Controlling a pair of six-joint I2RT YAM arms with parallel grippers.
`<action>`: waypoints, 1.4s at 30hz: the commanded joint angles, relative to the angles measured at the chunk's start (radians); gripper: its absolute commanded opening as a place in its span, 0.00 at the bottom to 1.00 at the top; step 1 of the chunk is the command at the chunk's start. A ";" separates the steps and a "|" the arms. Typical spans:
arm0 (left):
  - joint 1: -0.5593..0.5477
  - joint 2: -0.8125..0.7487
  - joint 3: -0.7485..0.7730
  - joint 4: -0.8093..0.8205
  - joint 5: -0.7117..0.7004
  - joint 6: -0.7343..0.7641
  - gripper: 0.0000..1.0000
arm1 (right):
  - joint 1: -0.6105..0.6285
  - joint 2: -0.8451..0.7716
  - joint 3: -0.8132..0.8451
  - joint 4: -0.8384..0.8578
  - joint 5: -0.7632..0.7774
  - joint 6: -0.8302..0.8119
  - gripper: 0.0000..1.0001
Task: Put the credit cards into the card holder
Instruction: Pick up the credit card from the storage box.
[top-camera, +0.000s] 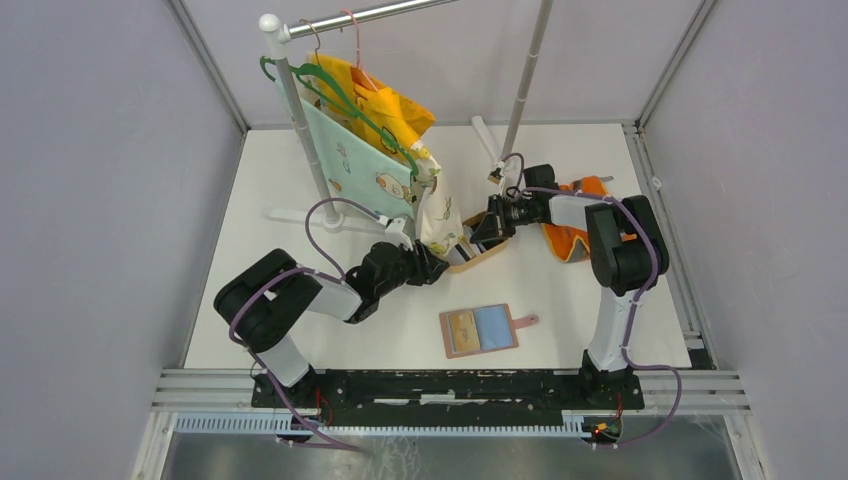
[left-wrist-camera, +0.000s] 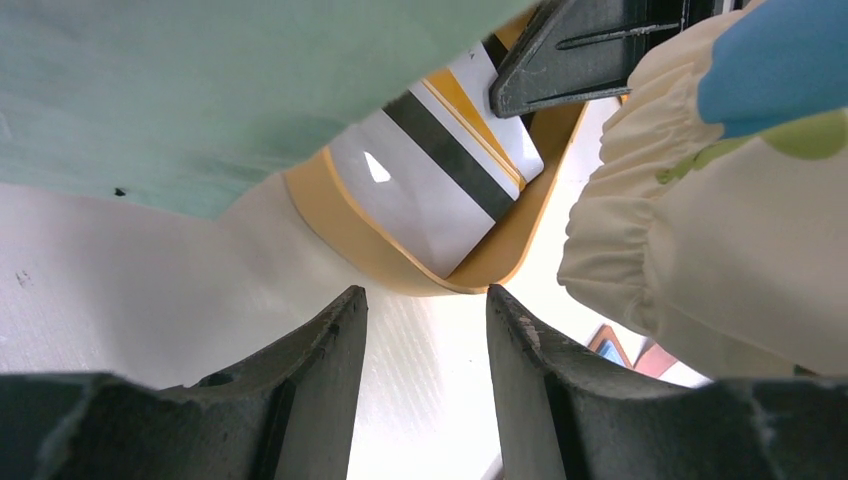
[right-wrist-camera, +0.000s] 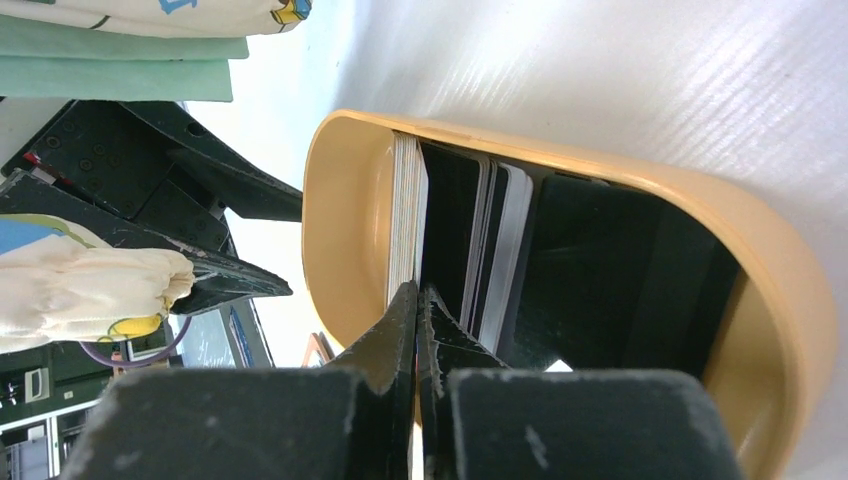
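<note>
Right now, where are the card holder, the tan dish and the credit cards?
card holder (top-camera: 492, 328), top view, its blue inner pocket.
tan dish (left-wrist-camera: 335, 222), left wrist view, its near wall.
credit cards (left-wrist-camera: 410, 205), left wrist view, the top card's white face.

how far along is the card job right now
Done: card holder lies open, no card clearly inside. In hand: right claw shut at the edge of the credit cards in the tan dish, grip unclear; left claw open nearby. Left: moving every card across.

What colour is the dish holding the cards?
Tan yellow; the dish shows best in the right wrist view.
</note>
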 joint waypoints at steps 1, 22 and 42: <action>0.005 -0.013 -0.025 0.107 0.023 -0.012 0.54 | -0.023 -0.070 -0.012 0.050 0.021 0.008 0.00; 0.006 -0.218 -0.204 0.283 0.113 -0.079 0.67 | -0.091 -0.184 -0.039 0.063 0.000 -0.011 0.00; 0.006 -0.344 -0.349 0.480 0.163 -0.251 0.86 | -0.094 -0.489 -0.581 0.706 -0.233 0.381 0.00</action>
